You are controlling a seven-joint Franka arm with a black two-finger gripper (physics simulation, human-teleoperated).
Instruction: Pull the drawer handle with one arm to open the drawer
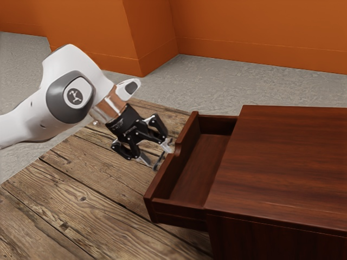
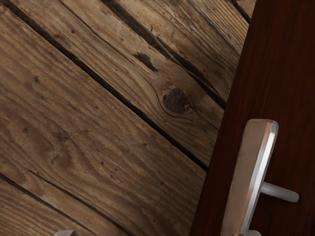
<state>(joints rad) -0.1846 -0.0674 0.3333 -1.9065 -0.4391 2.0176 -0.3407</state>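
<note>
Dark brown wooden drawer point(image 1: 172, 162) is standing well open, frame centre | black two-finger gripper point(image 1: 157, 153) is hovering at the brushed-metal bar handle point(image 2: 248, 177), evidently for pulling | grip state: cannot tell

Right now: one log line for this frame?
drawer: partly open, out of cabinet | gripper: at handle on drawer front
</note>
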